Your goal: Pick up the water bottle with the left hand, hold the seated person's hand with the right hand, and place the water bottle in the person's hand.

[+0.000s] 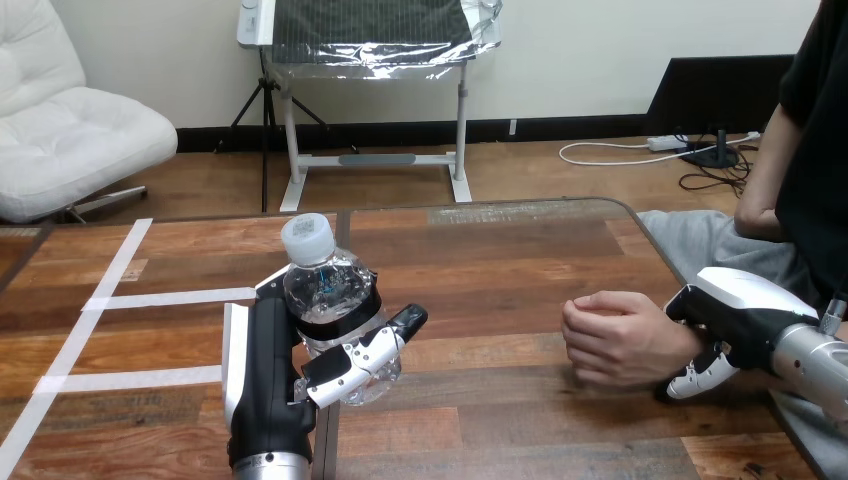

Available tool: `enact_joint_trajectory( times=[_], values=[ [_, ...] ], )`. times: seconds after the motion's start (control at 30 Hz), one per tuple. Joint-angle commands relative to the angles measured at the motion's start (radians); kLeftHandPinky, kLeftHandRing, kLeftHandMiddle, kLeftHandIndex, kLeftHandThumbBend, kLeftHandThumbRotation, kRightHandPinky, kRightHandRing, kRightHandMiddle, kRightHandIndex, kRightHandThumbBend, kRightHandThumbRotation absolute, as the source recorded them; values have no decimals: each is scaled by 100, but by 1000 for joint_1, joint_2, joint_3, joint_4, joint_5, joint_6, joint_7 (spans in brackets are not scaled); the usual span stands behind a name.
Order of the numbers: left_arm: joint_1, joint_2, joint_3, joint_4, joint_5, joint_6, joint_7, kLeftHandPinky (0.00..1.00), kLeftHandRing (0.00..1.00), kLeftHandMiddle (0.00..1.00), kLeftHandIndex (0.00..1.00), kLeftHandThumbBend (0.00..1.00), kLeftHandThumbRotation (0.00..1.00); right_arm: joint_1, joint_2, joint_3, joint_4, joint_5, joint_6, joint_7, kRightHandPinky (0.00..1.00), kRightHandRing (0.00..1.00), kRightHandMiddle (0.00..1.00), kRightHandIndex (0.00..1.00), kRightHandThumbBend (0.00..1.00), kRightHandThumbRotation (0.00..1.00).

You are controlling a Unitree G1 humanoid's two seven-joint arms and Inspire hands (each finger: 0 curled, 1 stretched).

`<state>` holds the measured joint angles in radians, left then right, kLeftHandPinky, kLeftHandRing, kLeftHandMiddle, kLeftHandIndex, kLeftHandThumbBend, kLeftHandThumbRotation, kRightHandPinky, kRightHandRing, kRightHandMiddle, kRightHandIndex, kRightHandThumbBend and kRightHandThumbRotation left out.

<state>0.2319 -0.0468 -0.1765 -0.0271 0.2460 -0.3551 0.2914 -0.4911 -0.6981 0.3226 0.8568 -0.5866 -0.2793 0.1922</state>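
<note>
Clearly the water bottle (325, 290) was in the grasp of the robot's left hand (272, 362). It stood upright, and to my eye it was raised a little off the counter (500, 270). The fingers and thumb were wrapped round its lower body, and the white cap (307, 238) stuck out above the grip. Well off to that hand's right, the person's hand (615, 335) sat low over the wood, curled into a loose fist with the fingers folded in. Just behind it, the right hand (745, 305) was at the person's wrist, with its fingers curled under and round it as far as I could see.

What worried me was that fist. With no open palm to receive it, a bottle brought across would likely meet knuckles and tip or roll away on release. The thin, crinkly plastic looked as if it could give under the squeeze. A slip during the crossing seemed possible, more so since the grip sat low with weight above it. A tug from the right hand could also shift the target just as the bottle arrived.
</note>
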Motion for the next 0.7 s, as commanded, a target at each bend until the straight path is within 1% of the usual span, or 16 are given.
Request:
enact_joint_trajectory(
  times=[0.0,0.2,0.5,0.67],
  values=[
    [-50,-19,10,-52,7,-33,8,33,38,43,44,66,0,-13,25,4,11,10,-6,-5,23,31,41,43,69,0],
    [-50,-22,10,-52,-1,-33,5,33,38,43,44,66,0,-13,25,0,27,15,-29,-17,24,32,42,44,70,0],
    [-50,-25,9,-50,-2,-30,6,33,38,43,44,67,0,-13,26,-1,36,16,-32,-32,22,30,39,41,70,0],
    [-52,-24,8,-50,7,-27,10,33,38,43,44,67,0,-14,23,-1,41,16,-48,-39,21,28,38,40,69,0]
  ],
)
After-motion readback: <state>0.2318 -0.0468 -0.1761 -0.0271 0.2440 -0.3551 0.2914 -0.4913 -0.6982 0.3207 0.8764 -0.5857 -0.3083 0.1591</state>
